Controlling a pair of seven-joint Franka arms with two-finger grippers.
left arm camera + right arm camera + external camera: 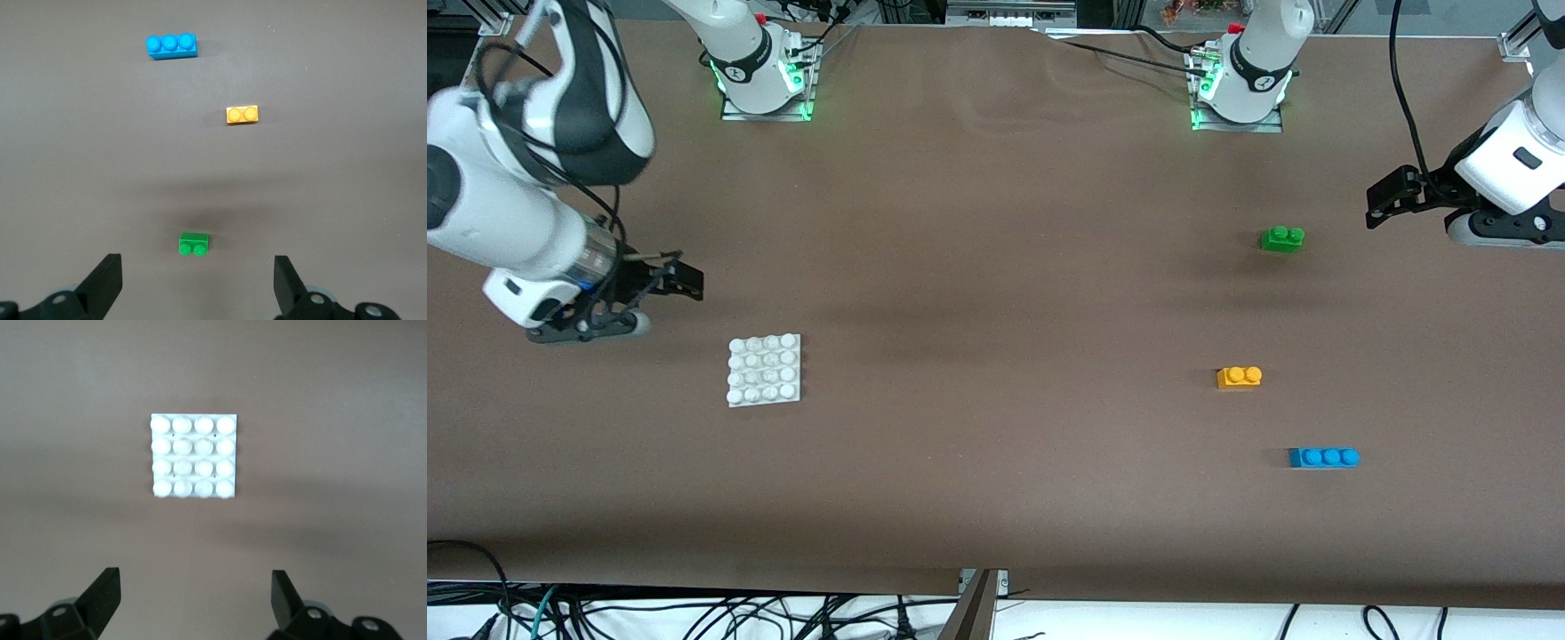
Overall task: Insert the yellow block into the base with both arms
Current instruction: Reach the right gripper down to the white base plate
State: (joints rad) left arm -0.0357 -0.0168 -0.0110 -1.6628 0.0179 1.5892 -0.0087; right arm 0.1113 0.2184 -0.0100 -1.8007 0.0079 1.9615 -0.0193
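My left gripper (197,290), spread and empty, hangs at the left arm's end; the yellow block (1239,377) lies second closest to it, long axis along the table. My right gripper (193,607), also spread, waits near the base (764,370).

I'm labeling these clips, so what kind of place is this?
Probably a robotics lab bench: two arms bolted to a brown-covered table, toy bricks and a base laid out, loose cables along the edge.

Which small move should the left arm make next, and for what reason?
Probably the left gripper should move over the yellow block and descend. Its jaws are open and empty, and the block lies free on the table, apart from the green brick and the blue brick. The right gripper waits open beside the base.
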